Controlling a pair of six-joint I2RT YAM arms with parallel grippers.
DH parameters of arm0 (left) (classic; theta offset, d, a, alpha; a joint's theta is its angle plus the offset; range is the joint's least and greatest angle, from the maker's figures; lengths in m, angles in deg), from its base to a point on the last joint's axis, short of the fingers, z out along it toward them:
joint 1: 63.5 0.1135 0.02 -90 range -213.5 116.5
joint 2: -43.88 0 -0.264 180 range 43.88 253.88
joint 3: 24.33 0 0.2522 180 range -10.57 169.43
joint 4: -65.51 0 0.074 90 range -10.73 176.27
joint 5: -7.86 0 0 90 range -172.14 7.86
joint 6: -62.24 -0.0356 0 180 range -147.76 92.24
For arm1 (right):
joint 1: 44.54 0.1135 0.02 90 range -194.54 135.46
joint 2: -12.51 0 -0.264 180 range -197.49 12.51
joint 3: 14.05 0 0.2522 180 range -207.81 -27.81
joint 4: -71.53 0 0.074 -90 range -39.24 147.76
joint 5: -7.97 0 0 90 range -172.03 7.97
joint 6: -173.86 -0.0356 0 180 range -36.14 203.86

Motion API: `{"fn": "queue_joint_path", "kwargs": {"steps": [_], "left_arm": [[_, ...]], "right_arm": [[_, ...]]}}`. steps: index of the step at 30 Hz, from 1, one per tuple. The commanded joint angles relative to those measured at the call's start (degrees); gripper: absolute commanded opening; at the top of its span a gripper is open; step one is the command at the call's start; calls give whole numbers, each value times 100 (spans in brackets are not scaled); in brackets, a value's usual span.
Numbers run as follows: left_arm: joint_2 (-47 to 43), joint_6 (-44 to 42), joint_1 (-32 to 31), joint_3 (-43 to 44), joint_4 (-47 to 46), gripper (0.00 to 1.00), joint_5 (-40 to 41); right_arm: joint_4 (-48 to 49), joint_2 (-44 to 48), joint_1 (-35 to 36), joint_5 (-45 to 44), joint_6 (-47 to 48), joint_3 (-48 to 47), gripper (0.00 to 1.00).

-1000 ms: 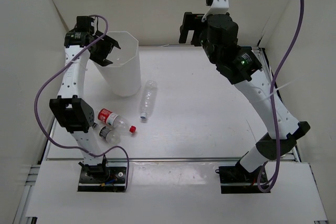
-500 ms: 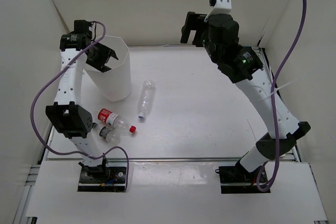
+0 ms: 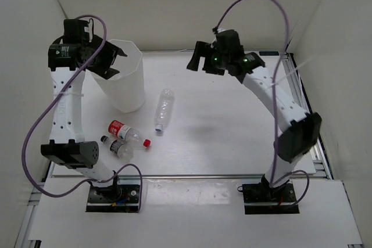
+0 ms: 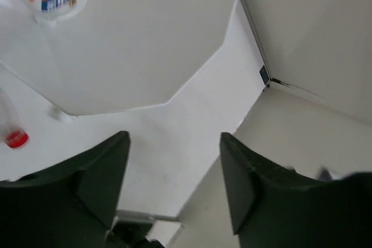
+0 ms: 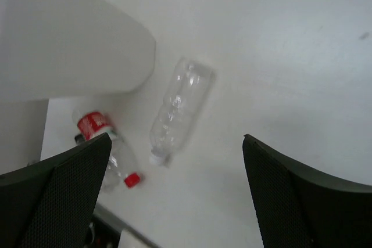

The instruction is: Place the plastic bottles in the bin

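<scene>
Left gripper [image 3: 108, 57] hangs wide open over the 9 o'clock rim of the bin [image 3: 129, 85]. Right gripper [image 3: 196, 62] is spread apart too, up at 12. Plain bottle [image 3: 164, 110] lies at the bin's 4 o'clock. Red-label bottle [image 3: 123, 130] and second plain bottle [image 3: 118, 147] touch at its 6.

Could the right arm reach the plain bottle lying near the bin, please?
Probably yes: the right gripper hangs open, facing down toward the plain bottle, and nothing stands between them.
</scene>
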Motion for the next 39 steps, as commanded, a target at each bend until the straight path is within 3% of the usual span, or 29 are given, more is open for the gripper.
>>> {"fn": "queue_joint_path", "kwargs": {"steps": [1,4,8,11,17,22,23,24,27,30,33,39], "left_arm": [[-1171,-489,-51,-21,-510,79,808],[-1991,-955,-51,-970,-1142,99,1371],[-3440,-1377,-51,-2296,-1461,99,2478],[-4056,-1808,-51,-2668,-1461,99,2735],[-4858,-1923,-51,-3486,-1277,99,3236],[-5201,-1485,-51,-3924,-724,99,3614],[-5271,-1257,-51,-4021,-610,99,3614],[-5350,-1255,-51,-4118,-609,99,3614],[-5623,-1003,-51,-4531,-661,99,3527],[-5746,-520,-51,-4979,-434,99,3596],[-5974,-19,-51,-5515,-266,99,3667],[-6423,888,-51,-6596,-564,99,3413]], "right_arm": [[33,-651,-23,1741,-391,7,96],[33,-1319,38,1891,-539,-222,99],[-28,-2345,143,2102,-742,-688,99],[-28,-2936,362,2279,-856,-1048,99],[33,-4026,556,2481,-1093,-1882,99],[288,-4562,609,2665,-1488,-1998,97],[288,-4633,609,2718,-1559,-1998,93],[358,-4703,609,2918,-1681,-1998,75],[359,-4906,478,3314,-1910,-2069,44],[227,-4461,285,3483,-1964,-1648,33],[296,-3610,74,3431,-1859,-1120,29],[516,-2316,-129,2712,-1797,-1856,23]]}}
